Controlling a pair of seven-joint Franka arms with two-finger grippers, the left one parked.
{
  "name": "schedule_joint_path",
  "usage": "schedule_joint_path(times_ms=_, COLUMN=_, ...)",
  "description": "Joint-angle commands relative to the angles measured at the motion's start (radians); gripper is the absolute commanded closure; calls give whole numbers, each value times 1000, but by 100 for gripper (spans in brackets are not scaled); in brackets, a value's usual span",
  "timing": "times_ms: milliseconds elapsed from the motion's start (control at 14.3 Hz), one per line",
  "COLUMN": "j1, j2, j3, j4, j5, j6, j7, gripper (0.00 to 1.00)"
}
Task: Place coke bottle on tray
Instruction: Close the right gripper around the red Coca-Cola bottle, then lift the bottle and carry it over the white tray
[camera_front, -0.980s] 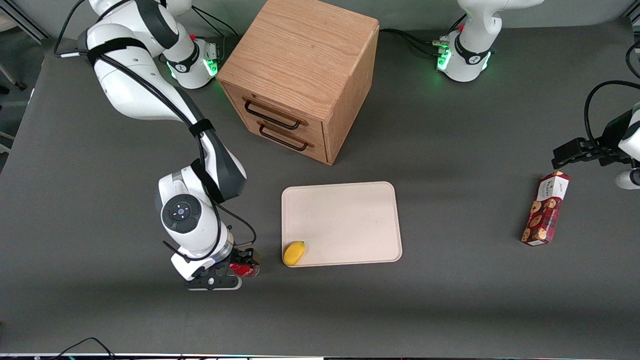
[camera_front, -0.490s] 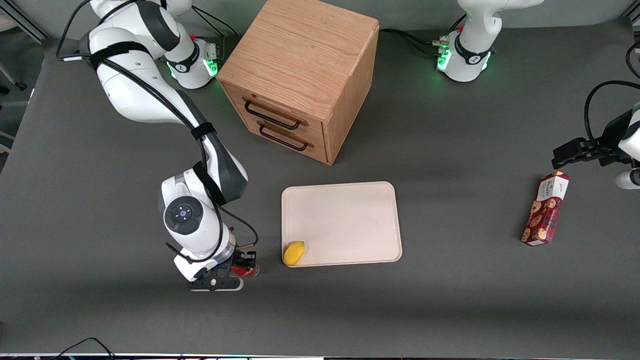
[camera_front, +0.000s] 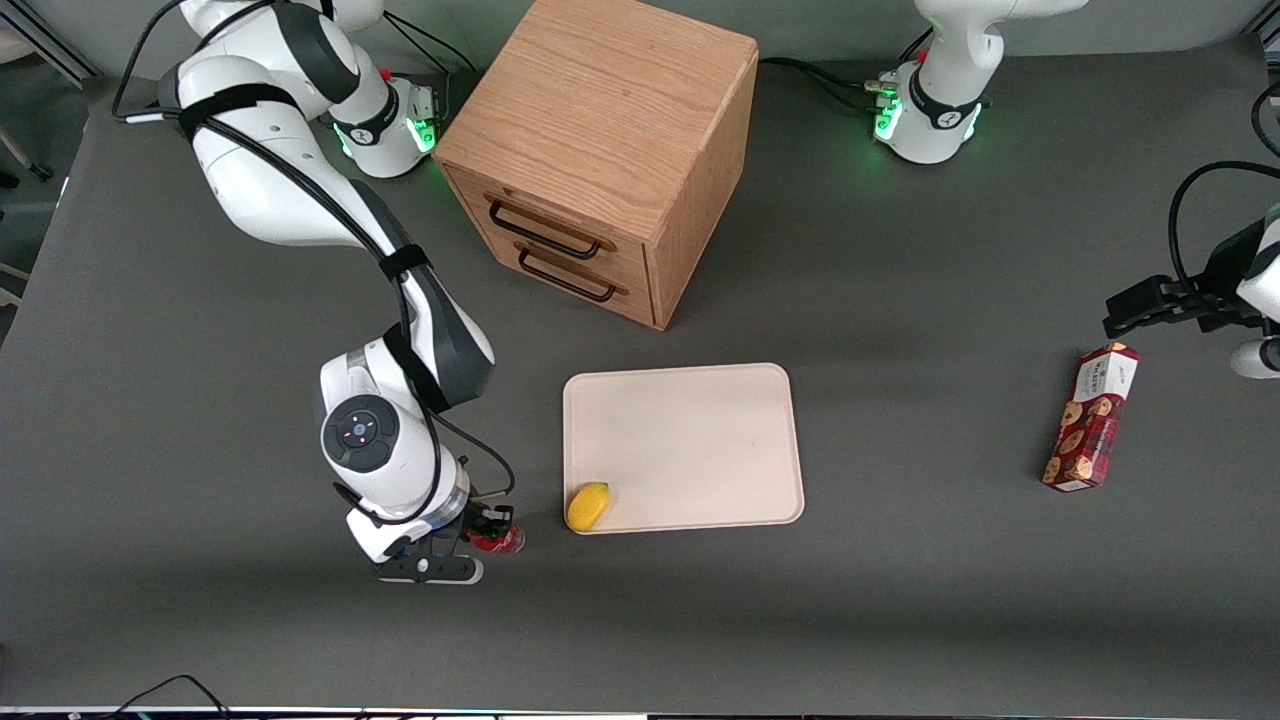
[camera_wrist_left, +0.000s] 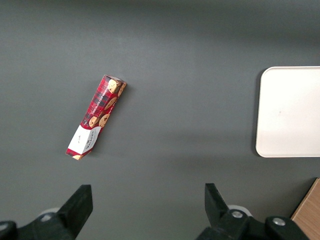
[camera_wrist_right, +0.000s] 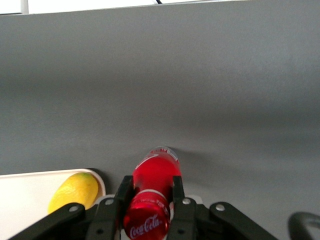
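Observation:
The coke bottle is red and lies between the fingers of my gripper, which is shut on it. In the front view the gripper is low over the table with the bottle in it, beside the tray's near corner toward the working arm's end. The pale beige tray lies flat in front of the drawer cabinet. Its corner also shows in the right wrist view and in the left wrist view.
A yellow lemon-like fruit sits on the tray's near corner, close to my gripper, and also shows in the right wrist view. The wooden drawer cabinet stands farther from the camera. A red cookie box lies toward the parked arm's end.
The gripper with the bottle has stayed at nearly the same spot, and the wrist above it has shifted slightly. The tray and fruit have not moved.

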Motion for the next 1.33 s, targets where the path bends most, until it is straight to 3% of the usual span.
schedule_joint_path(times_ms=0, j1=0, j2=-53, j3=-8, j4=27, j5=29, j6=-105, j7=32, gripper=100)
schedule_joint_path(times_ms=420, j1=4, j2=-274, j3=3, j4=25, j5=32, j6=-427, j7=57, gripper=100)
schedule_joint_path(times_ms=560, j1=11, j2=-317, j3=11, j4=27, j5=73, j6=-477, j7=106, gripper=100)
schedule_joint_path(times_ms=910, j1=107, j2=-308, j3=64, j4=27, j5=82, j6=-463, j7=374, gripper=100)
schedule_joint_path(times_ms=1260, j1=170, j2=-196, j3=71, j4=21, j5=76, j6=-310, j7=497, gripper=100)
